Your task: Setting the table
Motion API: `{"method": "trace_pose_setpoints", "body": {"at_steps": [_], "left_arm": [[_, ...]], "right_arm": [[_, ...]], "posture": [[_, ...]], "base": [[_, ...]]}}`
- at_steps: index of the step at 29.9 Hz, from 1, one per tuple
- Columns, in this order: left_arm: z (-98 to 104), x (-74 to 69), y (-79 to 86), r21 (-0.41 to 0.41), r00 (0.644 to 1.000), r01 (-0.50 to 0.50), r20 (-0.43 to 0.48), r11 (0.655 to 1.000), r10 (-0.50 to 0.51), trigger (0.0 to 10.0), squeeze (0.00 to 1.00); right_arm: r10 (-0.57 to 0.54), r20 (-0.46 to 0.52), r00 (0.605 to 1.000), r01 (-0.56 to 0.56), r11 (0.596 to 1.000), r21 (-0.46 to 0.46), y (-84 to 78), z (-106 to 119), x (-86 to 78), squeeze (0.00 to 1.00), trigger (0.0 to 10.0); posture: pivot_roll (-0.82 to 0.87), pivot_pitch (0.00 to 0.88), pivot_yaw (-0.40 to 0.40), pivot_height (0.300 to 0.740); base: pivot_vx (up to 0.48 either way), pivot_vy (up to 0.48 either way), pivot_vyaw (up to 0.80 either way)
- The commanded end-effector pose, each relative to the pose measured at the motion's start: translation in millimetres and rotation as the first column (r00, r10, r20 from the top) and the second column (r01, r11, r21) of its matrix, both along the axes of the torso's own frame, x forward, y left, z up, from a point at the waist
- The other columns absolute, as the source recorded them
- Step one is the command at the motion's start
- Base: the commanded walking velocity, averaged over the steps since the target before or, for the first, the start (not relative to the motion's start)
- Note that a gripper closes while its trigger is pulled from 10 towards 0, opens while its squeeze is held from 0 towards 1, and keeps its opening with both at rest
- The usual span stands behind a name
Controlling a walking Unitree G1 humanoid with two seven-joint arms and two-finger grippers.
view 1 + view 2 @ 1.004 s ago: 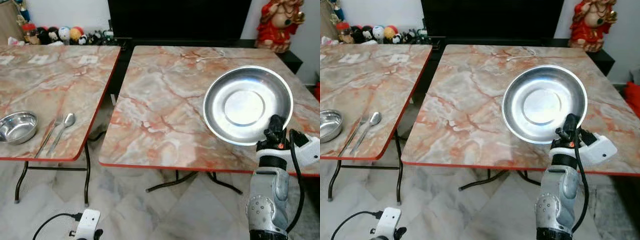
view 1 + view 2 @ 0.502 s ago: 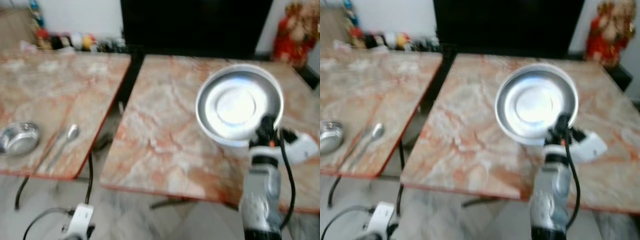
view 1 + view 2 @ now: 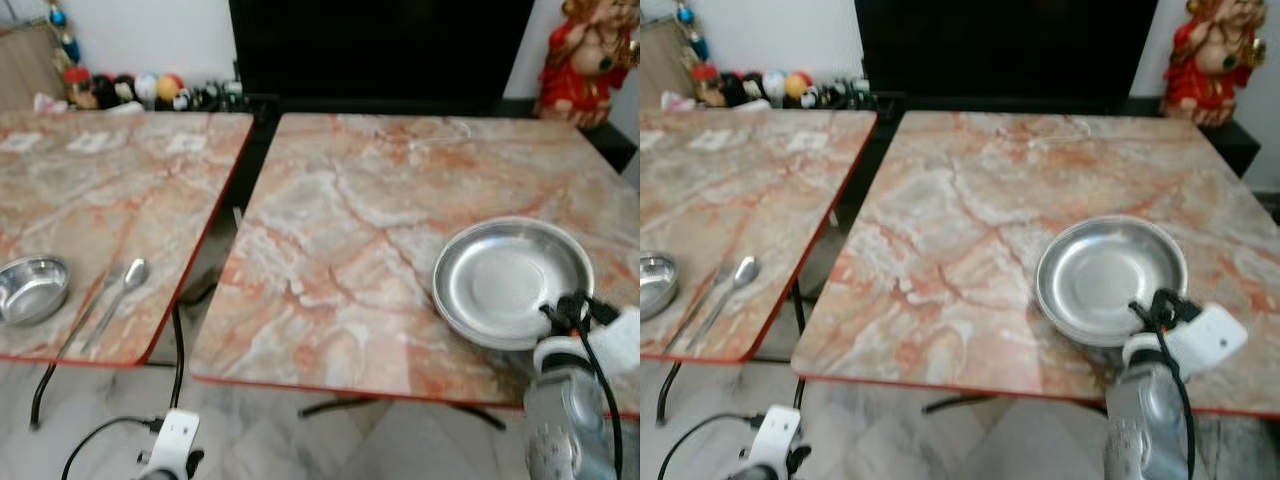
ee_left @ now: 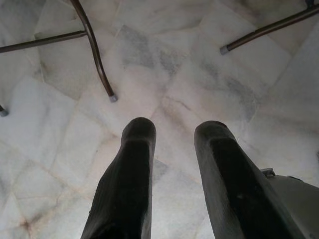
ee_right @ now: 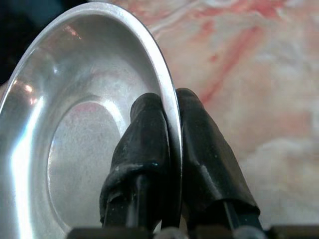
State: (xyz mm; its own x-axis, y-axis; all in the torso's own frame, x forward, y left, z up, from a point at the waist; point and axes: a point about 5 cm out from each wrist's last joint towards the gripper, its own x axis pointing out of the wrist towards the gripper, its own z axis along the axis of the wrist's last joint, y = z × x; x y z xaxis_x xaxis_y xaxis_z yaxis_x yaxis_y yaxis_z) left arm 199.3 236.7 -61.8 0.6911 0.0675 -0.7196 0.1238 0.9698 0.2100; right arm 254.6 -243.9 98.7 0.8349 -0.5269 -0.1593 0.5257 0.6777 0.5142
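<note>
Now right end effector (image 5: 169,144) pinching steel plate (image 3: 512,280) rim, plate seemingly low over marble table (image 3: 340,230); left end effector (image 4: 174,149) spread, idle.

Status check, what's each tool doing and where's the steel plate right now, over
Right tool shut on steel plate rim, plate low over right table. Left tool open, idle high above floor. Bowl, fork, spoon wait on left table.

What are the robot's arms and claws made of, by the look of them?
The right arm is a rounded silver-grey shell with a white block at the wrist and a black cable looping along it. The right gripper has two long, matte black fingers with rounded tips. The left gripper has the same thick black fingers; its wrist is white with a black cable.
</note>
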Motion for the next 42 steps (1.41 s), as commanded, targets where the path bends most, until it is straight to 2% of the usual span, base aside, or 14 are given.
{"method": "trace_pose_setpoints", "body": {"at_steps": [1, 2, 4, 9, 12, 16, 28, 38, 40, 42], "left_arm": [[-1.9, -3.7, 1.8, 0.019, 1.0, 0.013, -0.022, 1.0, -0.013, 10.0, 0.0], [-1.9, -3.7, 1.8, 0.019, 1.0, 0.013, -0.022, 1.0, -0.013, 10.0, 0.0], [-1.8, -3.5, 1.5, 0.021, 1.0, 0.018, -0.021, 1.0, -0.018, 10.0, 0.0], [-1.6, -3.5, 2.0, 0.024, 1.0, 0.021, -0.02, 0.999, -0.021, 10.0, 0.0], [-2.0, -4.3, 2.0, 0.026, 0.999, 0.028, -0.024, 0.999, -0.027, 10.0, 0.0], [-2.4, -4.7, 1.3, 0.025, 0.999, 0.032, -0.026, 0.999, -0.031, 10.0, 0.0], [-3.0, -5.3, -0.2, 0.028, 0.998, 0.047, -0.03, 0.998, -0.047, 10.0, 0.0], [-3.1, -5.9, 0.4, 0.031, 0.998, 0.05, -0.031, 0.998, -0.049, 10.0, 0.0], [-3.1, -6.0, 0.7, 0.031, 0.998, 0.05, -0.032, 0.998, -0.049, 10.0, 0.0], [-3.1, -6.0, 0.7, 0.031, 0.998, 0.049, -0.032, 0.998, -0.048, 10.0, 0.0]], "right_arm": [[-0.025, 0.044, 0.999, 0.023, 0.998, 0.055, 1.9, 14.4, 3.4, 0.0, 10.0], [-0.025, 0.044, 0.999, 0.023, 0.998, 0.055, 1.9, 14.4, 3.4, 0.0, 10.0], [-0.054, 0.031, 0.998, 0.05, 0.993, 0.111, 4.6, 13.5, 0.3, 0.0, 10.0], [-0.097, 0.015, 0.995, 0.094, 0.985, 0.145, 5.1, 13.7, -9.1, 0.0, 10.0], [-0.147, -0.055, 0.988, 0.154, 0.971, 0.181, 2.8, 4.7, -20.3, 0.0, 10.0], [-0.198, -0.104, 0.975, 0.214, 0.96, 0.18, -1.0, -2.2, -28.3, 0.0, 10.0], [-0.151, -0.138, 0.979, 0.182, 0.951, 0.25, 9.9, -9.4, -27.0, 0.0, 10.0], [-0.131, -0.13, 0.983, 0.161, 0.953, 0.255, 13.5, -11.1, -22.9, 0.02, 10.0], [-0.127, -0.132, 0.983, 0.158, 0.953, 0.258, 14.0, -11.3, -22.0, 0.72, 10.0], [-0.117, -0.132, 0.984, 0.148, 0.954, 0.26, 14.8, -11.7, -21.1, 0.76, 10.0]], "posture": [[-0.01, 0.015, 0.005, 0.74], [-0.01, 0.015, 0.005, 0.74], [0.0, 0.013, 0.001, 0.74], [0.0, 0.018, 0.003, 0.74], [-0.01, 0.02, 0.003, 0.74], [-0.01, 0.02, 0.003, 0.74], [0.0, 0.023, 0.001, 0.74], [0.0, 0.026, 0.005, 0.74], [0.0, 0.026, 0.004, 0.74], [0.0, 0.026, 0.004, 0.74]], "base": [[0.0, 0.0, 0.0], [0.0, 0.0, 0.0], [0.0, 0.0, 0.0], [0.0, 0.0, 0.0], [0.0, 0.0, 0.0], [0.0, 0.0, 0.0], [0.0, 0.0, 0.0], [0.0, 0.0, 0.0], [0.0, 0.0, 0.0], [0.0, 0.0, 0.0]]}}
